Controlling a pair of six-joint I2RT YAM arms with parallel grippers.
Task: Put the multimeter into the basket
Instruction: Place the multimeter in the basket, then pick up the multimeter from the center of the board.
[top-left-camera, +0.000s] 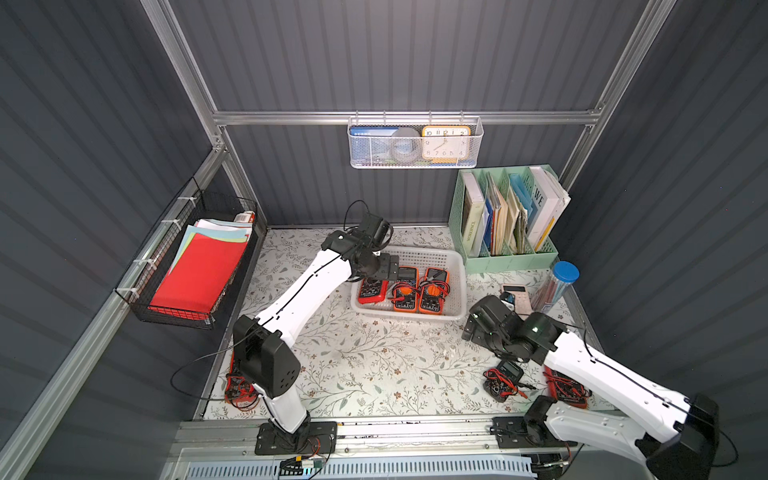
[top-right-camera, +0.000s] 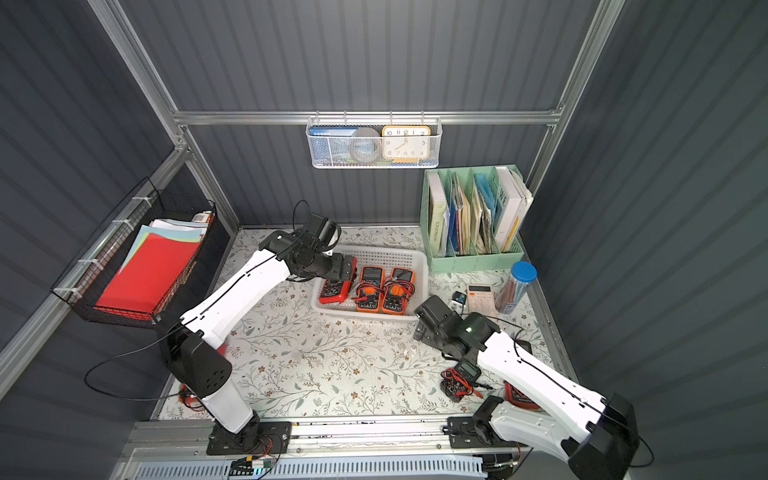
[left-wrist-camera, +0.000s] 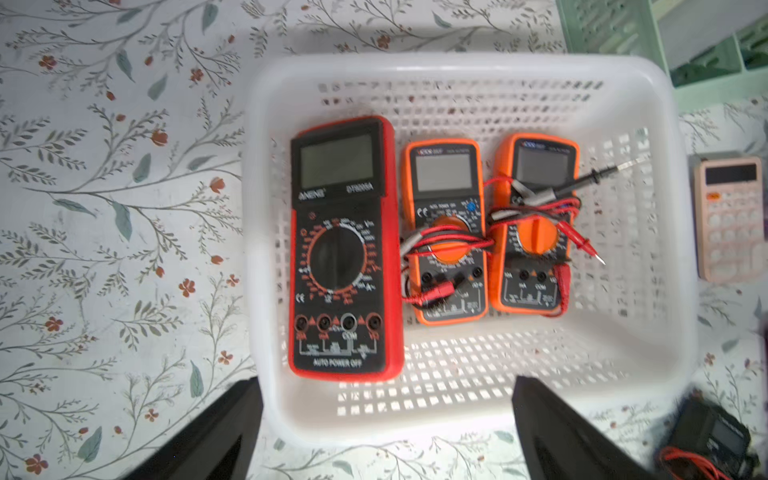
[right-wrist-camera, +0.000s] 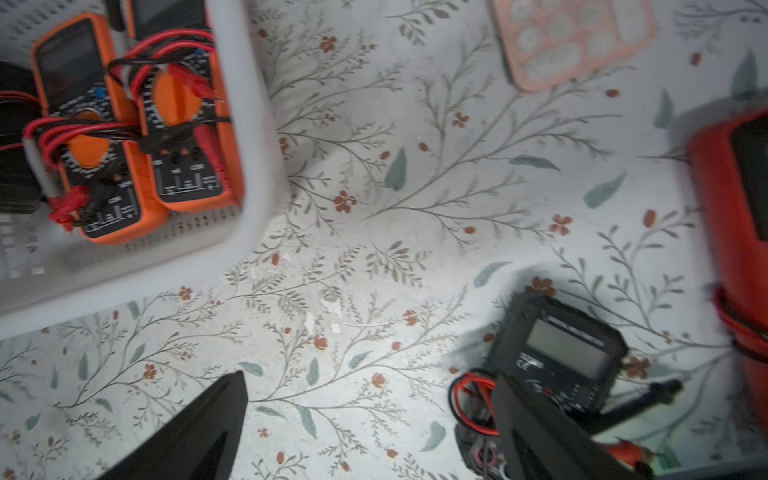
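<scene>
We log left gripper (left-wrist-camera: 386, 384), jaws wide and empty, over the basket (left-wrist-camera: 457, 62) holding red multimeter (left-wrist-camera: 343, 249); right gripper (right-wrist-camera: 372, 376), likewise wide, near black multimeter (right-wrist-camera: 561, 353) on table (top-left-camera: 374, 365), whose body we should straddle squarely, clear of leads (right-wrist-camera: 469, 399).

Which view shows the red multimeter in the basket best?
The left wrist view: the red ANENG multimeter lies whole and face up in the white basket, label legible. In both top views the left gripper covers its display end. The right wrist view does not show it clearly.
</scene>
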